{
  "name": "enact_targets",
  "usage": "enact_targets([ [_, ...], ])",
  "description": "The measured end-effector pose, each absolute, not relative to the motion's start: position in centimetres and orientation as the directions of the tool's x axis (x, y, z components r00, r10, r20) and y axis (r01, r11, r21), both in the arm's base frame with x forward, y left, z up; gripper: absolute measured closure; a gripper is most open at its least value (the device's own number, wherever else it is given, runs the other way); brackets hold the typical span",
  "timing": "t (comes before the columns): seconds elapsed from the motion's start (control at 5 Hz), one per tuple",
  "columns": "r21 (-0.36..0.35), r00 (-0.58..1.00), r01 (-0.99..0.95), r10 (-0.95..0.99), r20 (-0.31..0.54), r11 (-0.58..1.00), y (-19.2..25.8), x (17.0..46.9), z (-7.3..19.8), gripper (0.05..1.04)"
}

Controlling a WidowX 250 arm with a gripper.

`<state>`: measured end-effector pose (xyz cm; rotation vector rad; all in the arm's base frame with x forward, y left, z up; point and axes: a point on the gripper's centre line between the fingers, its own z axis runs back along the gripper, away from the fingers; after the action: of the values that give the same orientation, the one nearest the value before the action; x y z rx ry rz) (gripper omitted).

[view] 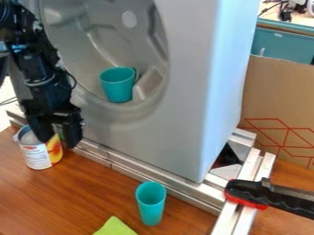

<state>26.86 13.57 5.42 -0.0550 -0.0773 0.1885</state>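
We see a big grey housing [184, 101] filling the space behind and right of the claw [58, 141], its smooth shell sunk into a round, moulded hollow. Below the claw spreads the table [67, 197], brown with a glossy wood grain. Far to the claw's right stands a matte cardboard panel [270, 96] with red printed lines. The black arm [40, 69] comes down from the upper left, and we find its claw spread, the two fingers apart and pointing down. Straight, grooved metal rails [153, 179] run from beside the claw toward the lower right, where a black and red clamp [276, 197] sits.

Nearest is the can [38, 155], just under the claw and slightly to its left, on the table. It is a cylinder with a roughly upright long axis, a paper label and a metal rim; one finger overlaps its top, though we cannot tell whether they touch.

Right of the claw we see two smooth teal cups, one [151, 209] standing on the table, the other [118, 87] in the hollow. A soft lime cloth [114, 228] lies below and right.
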Motion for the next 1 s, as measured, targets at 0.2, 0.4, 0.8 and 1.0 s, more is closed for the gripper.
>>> enact_targets([
  [0.2,-0.046,0.975,-0.201,0.204,0.086,0.979,14.4,27.5,5.7,0.083],
  [0.4,0.023,0.970,-0.234,0.232,0.068,0.972,16.0,26.7,5.8,0.083],
  [0.8,0.123,0.956,-0.292,0.295,-0.007,0.949,18.6,25.7,3.5,0.083],
  [1.0,0.129,0.956,-0.290,0.294,-0.013,0.948,18.9,26.0,3.0,0.083],
])
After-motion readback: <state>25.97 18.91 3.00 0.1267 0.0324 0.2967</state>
